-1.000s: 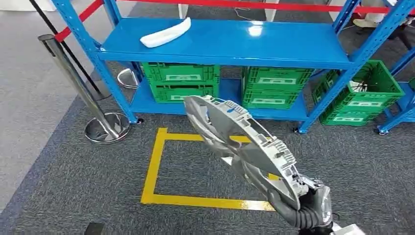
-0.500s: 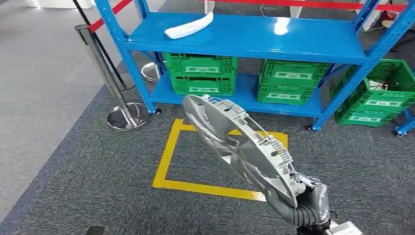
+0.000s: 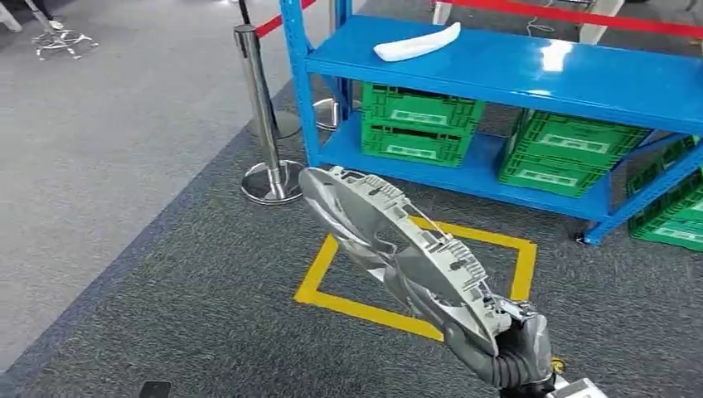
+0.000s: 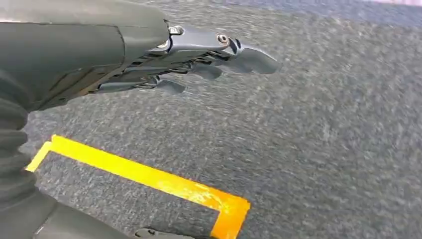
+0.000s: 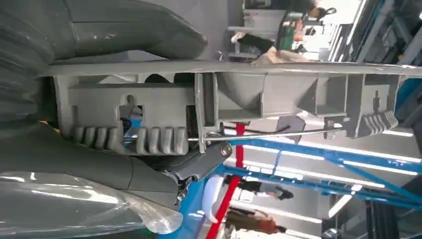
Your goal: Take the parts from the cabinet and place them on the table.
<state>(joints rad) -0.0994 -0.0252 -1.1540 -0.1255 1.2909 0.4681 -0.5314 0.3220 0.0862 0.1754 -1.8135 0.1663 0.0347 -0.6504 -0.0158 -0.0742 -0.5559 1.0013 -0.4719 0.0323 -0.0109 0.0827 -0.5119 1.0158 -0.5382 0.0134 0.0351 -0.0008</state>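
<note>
We've got bright, even overhead light here, with a white glare spot on the blue shelf [image 3: 543, 56]. Shadows are soft. Left wrist view is pretty smeared across the carpet [image 4: 323, 139], and right wrist's background is blown out and blurry.

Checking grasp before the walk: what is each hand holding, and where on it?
Right hand grips the grey plastic part at its lower end, the rest sticking out up-left. Left hand holds nothing, its fingers apart.

Grey carpet [image 3: 166, 274], yellow taped square [image 3: 332, 290], blue shelving [image 3: 530, 70], green crates [image 3: 419, 124], steel stanchion [image 3: 264, 124]
</note>
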